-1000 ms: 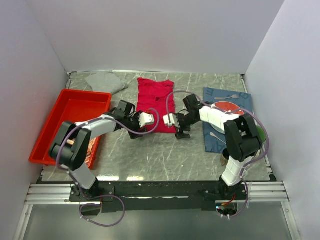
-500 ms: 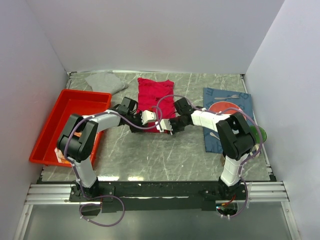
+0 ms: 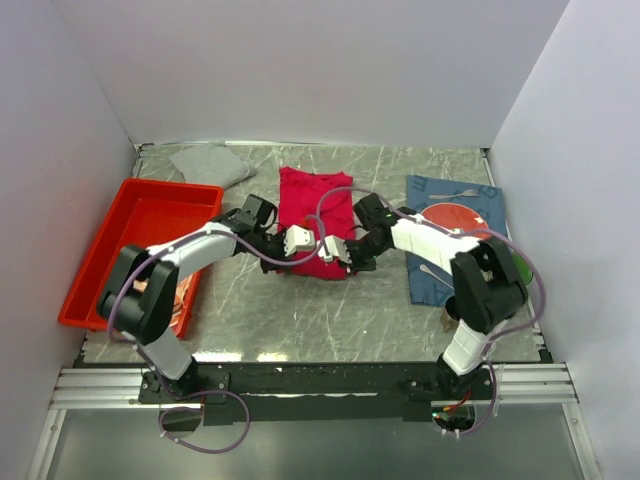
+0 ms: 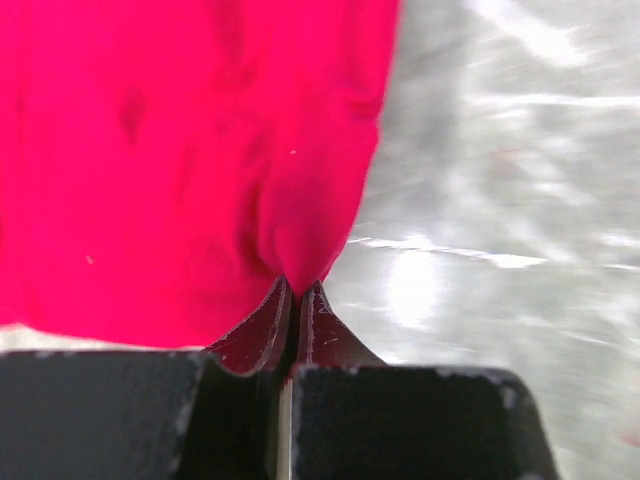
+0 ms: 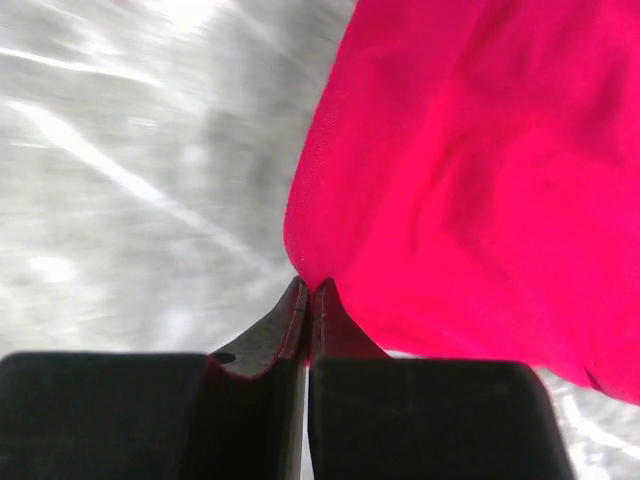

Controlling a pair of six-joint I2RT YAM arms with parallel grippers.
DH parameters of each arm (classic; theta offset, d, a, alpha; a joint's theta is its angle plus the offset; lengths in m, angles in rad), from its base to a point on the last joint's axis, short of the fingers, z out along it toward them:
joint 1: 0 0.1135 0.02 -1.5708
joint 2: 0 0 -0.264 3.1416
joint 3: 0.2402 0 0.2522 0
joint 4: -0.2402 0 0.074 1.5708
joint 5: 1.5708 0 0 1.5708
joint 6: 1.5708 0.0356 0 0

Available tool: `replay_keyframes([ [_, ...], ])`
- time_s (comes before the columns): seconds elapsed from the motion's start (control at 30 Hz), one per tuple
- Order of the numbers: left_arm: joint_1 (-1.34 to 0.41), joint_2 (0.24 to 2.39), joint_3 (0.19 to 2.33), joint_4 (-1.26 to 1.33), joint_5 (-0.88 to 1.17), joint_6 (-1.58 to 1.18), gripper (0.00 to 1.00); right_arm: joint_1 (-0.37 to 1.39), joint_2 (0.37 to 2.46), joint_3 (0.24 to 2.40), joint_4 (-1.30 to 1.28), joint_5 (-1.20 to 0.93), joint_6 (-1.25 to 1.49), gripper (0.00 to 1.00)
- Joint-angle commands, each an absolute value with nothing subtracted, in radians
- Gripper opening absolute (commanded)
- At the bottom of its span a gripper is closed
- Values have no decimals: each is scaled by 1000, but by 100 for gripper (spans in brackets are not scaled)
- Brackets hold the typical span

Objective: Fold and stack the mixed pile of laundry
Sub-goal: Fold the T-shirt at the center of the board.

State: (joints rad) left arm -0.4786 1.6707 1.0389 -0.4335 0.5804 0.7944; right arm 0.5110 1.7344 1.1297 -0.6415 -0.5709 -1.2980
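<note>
both jaws have snapped shut since a second ago, each pinching a near corner of the crimson shirt (image 3: 310,195) lying mid counter (image 3: 300,320); you risk a thin pinch slipping as you lift.

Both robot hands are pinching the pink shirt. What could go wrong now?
1. The left gripper and right gripper each pinch only a tiny bit of the shirt at its near edge, so it may slip out when lifted.
2. The grippers sit close together, so they might bump, or the shirt may bunch up instead of folding flat.
</note>
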Motion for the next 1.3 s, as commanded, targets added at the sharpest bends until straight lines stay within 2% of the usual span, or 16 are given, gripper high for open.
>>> replay_keyframes([
  [0.0, -509, 1572, 1035, -584, 747, 767, 1, 466, 1621, 1166, -813, -681, -1177, 0],
  [0.17, -417, 1664, 1173, -563, 717, 759, 1, 390, 1722, 1342, -741, -606, -1048, 0],
  [0.3, -339, 1819, 1392, -490, 707, 687, 1, 331, 1923, 1723, -793, -551, -977, 0],
  [0.43, -296, 2000, 1702, -476, 680, 609, 1, 308, 2141, 1997, -798, -486, -934, 0],
  [0.5, -284, 2078, 1768, -444, 643, 533, 1, 308, 2201, 2118, -790, -445, -917, 0],
  [0.63, -253, 2118, 1772, -225, 595, 370, 1, 308, 2283, 2181, -662, -373, -845, 0],
  [0.9, -253, 2206, 1801, -92, 460, 161, 1, 327, 2335, 2151, -439, -238, -758, 0],
  [1.0, -255, 2253, 1870, -113, 365, 74, 5, 339, 2370, 2172, -378, -178, -733, 0],
  [1.03, -252, 2276, 1915, -123, 332, 51, 19, 342, 2381, 2184, -377, -175, -724, 1],
  [1.07, -252, 2287, 1936, -130, 280, 7, 33, 347, 2391, 2195, -371, -161, -724, 13],
  [1.1, -252, 2293, 1971, -152, 262, -50, 48, 363, 2404, 2197, -347, -140, -729, 29],
  [1.13, -247, 2298, 1989, -164, 247, -76, 92, 370, 2405, 2195, -336, -121, -727, 54],
  [1.17, -244, 2296, 2005, -176, 242, -124, 99, 371, 2405, 2194, -331, -104, -721, 62],
  [1.2, -238, 2290, 2031, -190, 248, -147, 99, 373, 2390, 2189, -324, -101, -686, 70],
  [1.23, -224, 2267, 2039, -198, 239, -200, 99, 370, 2381, 2184, -304, -89, -663, 83],
  [1.27, -218, 2251, 2043, -205, 226, -230, 99, 367, 2370, 2181, -304, -78, -641, 89],
])
